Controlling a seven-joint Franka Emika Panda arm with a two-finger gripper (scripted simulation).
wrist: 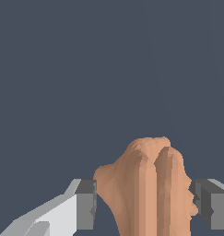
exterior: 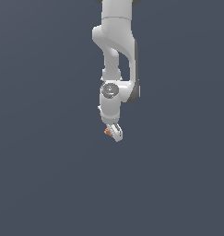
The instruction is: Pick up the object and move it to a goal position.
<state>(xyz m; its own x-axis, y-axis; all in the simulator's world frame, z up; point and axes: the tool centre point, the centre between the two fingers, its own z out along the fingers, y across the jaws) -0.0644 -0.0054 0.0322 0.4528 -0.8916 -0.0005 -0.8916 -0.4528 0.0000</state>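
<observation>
All I see behind the scene is one flat, dark slate-blue backdrop (exterior: 39, 184), filling the exterior view from edge to edge. I can make out no walls, floor line, furniture or windows. The light is soft and even, casting no visible shadows. My wrist view shows the same plain blue-grey field.

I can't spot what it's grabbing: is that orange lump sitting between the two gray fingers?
Yes, in the wrist view the orange lump fills the space between the gray fingers, with one finger at each of its sides.
</observation>
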